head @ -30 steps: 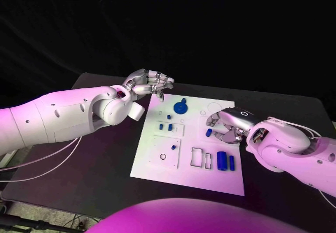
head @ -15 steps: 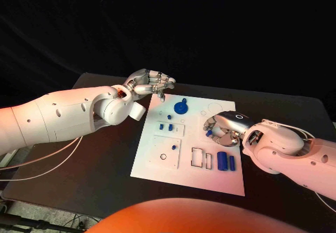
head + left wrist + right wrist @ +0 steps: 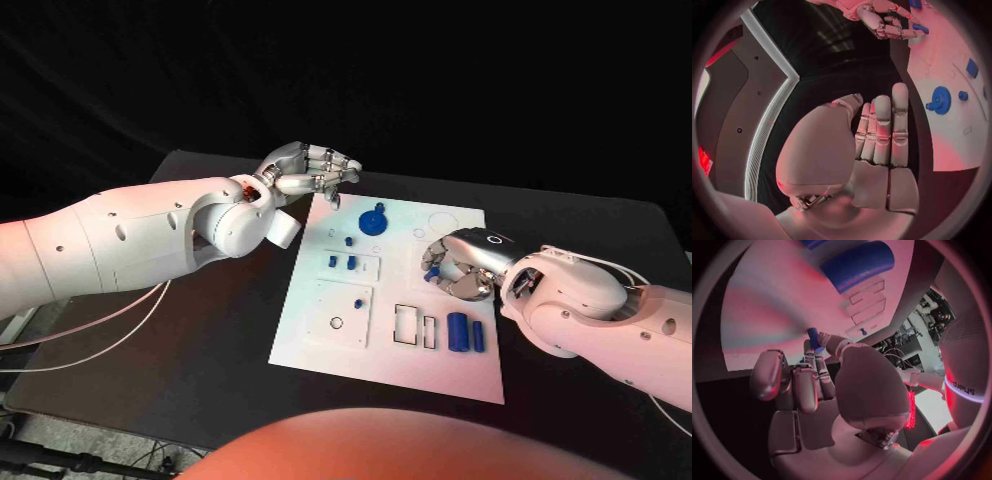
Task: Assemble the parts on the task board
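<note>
Barely moved since a second ago: right hand (image 3: 464,265), still over the task board (image 3: 368,330)'s right side, the small blue peg (image 3: 814,338) still visible between its fingers. Right wrist view: that peg pinched at its fingers (image 3: 819,360). Left hand (image 3: 306,170): unmoved at the board's far corner above the counter (image 3: 188,340), fingers curled in, holding nothing. Blue gear (image 3: 374,220): on the board.

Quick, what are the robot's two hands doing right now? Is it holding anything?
Left hand: fingers curled in, holding nothing, beside the task board.
Right hand: pinching a small blue part over the board.
</note>
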`<state>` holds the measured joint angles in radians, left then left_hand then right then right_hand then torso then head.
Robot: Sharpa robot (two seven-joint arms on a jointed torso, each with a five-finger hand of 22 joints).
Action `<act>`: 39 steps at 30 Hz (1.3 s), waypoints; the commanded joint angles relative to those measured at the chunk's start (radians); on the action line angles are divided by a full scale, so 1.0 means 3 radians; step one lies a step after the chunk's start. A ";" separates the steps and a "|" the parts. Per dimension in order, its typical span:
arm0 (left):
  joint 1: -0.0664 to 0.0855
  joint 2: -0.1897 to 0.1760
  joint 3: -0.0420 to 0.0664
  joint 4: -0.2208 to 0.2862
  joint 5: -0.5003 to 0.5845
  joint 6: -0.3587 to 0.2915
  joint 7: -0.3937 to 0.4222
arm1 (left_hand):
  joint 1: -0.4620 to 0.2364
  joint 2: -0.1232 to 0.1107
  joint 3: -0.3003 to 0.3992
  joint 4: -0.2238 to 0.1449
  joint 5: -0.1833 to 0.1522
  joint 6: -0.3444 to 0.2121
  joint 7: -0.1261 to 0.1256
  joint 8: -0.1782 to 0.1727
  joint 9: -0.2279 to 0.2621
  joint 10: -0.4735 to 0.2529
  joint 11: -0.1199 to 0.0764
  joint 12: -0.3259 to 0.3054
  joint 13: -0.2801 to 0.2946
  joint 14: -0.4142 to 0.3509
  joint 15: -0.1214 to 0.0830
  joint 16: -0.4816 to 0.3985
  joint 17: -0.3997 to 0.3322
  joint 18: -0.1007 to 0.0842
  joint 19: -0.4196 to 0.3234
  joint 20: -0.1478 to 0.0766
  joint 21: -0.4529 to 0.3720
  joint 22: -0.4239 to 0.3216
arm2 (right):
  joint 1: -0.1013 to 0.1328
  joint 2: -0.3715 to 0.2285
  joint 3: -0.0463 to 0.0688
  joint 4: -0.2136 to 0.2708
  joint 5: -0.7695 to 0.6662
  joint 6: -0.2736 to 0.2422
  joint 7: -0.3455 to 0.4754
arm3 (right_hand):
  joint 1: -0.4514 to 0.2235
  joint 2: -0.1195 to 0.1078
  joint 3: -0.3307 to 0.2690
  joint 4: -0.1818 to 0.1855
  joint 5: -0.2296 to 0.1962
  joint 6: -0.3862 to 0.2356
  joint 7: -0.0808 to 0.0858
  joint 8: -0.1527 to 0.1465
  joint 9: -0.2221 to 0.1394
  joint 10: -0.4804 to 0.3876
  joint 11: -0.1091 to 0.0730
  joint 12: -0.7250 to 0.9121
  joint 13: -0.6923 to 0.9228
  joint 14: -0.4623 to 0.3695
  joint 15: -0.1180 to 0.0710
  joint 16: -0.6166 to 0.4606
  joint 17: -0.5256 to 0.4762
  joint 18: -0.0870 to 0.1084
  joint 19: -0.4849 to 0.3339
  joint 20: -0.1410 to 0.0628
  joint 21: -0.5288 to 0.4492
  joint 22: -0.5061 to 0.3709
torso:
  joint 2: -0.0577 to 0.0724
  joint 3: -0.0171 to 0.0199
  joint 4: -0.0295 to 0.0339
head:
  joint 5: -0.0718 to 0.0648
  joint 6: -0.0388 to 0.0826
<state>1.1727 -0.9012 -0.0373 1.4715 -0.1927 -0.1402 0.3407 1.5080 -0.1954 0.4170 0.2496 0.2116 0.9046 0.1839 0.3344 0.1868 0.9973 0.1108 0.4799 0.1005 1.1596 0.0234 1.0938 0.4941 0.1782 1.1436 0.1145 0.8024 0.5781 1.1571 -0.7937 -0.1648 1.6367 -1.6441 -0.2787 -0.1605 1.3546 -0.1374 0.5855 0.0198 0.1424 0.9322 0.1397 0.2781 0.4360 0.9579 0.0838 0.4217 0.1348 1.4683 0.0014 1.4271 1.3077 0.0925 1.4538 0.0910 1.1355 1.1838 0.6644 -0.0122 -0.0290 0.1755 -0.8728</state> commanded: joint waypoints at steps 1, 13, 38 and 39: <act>0.0004 0.0004 0.0003 0.0006 0.0018 0.0054 0.0015 | -0.0042 0.0000 -0.0002 -0.0002 -0.0015 -0.0021 0.0004 -0.0009 0.0003 -0.0026 -0.0001 0.0005 0.0002 0.0004 0.0019 0.0016 0.0003 0.0020 0.0025 0.0009 -0.0012 -0.0003 | -0.0006 0.0000 -0.0003 0.0001 -0.0061 -0.0028 -0.0015 | 0.0021 0.0063 0.0037 -0.0023 -0.0080 0.0032 -0.0002 0.0020 0.0014 0.0031 -0.0017 0.0027 0.0036 0.0151 -0.0027 0.0014 0.0051 0.0010 0.0022 -0.0011 0.0011 0.0007 | 0.0002 -0.0001 0.0000 | -0.0003 0.0001; 0.0004 0.0008 0.0003 0.0001 0.0018 0.0053 0.0014 | -0.0042 0.0000 -0.0002 -0.0002 -0.0015 -0.0021 0.0004 -0.0009 0.0003 -0.0026 -0.0001 0.0005 0.0002 0.0004 0.0019 0.0016 0.0003 0.0020 0.0025 0.0009 -0.0012 -0.0003 | -0.0006 -0.0024 -0.0003 0.0063 -0.0119 -0.0181 0.0008 | 0.0084 0.0126 0.0076 -0.0092 -0.0113 0.0123 -0.0045 0.0103 0.0101 0.0223 -0.0103 0.0203 0.0123 0.0163 -0.0092 0.0035 0.0091 -0.0001 0.0044 -0.0062 0.0070 0.0069 | -0.0001 -0.0002 0.0000 | -0.0004 0.0001; 0.0003 0.0041 0.0003 -0.0047 0.0023 0.0061 0.0018 | -0.0049 0.0004 0.0001 -0.0003 -0.0014 -0.0022 0.0004 -0.0006 0.0008 -0.0029 -0.0001 0.0011 0.0004 0.0000 0.0019 0.0017 0.0002 0.0020 0.0025 0.0010 -0.0017 -0.0007 | 0.0134 -0.0103 0.0036 0.0605 -0.0018 -0.0320 0.0006 | 0.0089 0.0115 0.0092 -0.0113 -0.0103 0.0135 -0.0063 0.0107 0.0135 0.0251 -0.0128 0.0220 0.0140 0.0166 -0.0117 0.0038 0.0099 -0.0003 0.0048 -0.0088 0.0076 0.0079 | -0.0003 -0.0002 -0.0002 | 0.0039 0.0001; 0.0003 0.0044 0.0003 -0.0051 0.0023 0.0062 0.0018 | -0.0049 0.0004 0.0001 -0.0003 -0.0014 -0.0022 0.0004 -0.0006 0.0008 -0.0029 -0.0001 0.0011 0.0004 0.0000 0.0019 0.0017 0.0002 0.0020 0.0025 0.0010 -0.0017 -0.0007 | 0.0128 -0.0068 0.0036 0.0620 -0.0014 -0.0321 0.0012 | 0.0090 0.0114 0.0094 -0.0115 -0.0101 0.0132 -0.0063 0.0105 0.0136 0.0249 -0.0127 0.0219 0.0140 0.0165 -0.0117 0.0037 0.0096 -0.0003 0.0048 -0.0089 0.0078 0.0081 | -0.0003 -0.0003 -0.0003 | 0.0044 0.0001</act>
<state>1.1726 -0.8909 -0.0373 1.4561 -0.1923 -0.1385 0.3395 1.5027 -0.1901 0.4170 0.2496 0.2116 0.9046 0.1839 0.3344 0.1884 0.9973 0.1108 0.4799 0.1005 1.1596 0.0235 1.0939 0.4941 0.1784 1.1472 0.1182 0.8024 0.5768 1.1979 -0.8206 -0.1541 1.8148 -1.6576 -0.3650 -0.1639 1.3821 -0.1106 0.6133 -0.0104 0.1065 0.9684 0.1209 0.3091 0.4760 0.9737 0.1001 0.4417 0.1341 1.4665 -0.0288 1.4348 1.3081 0.0924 1.4664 0.0710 1.1578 1.2075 0.6627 -0.0134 -0.0294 0.1849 -0.8729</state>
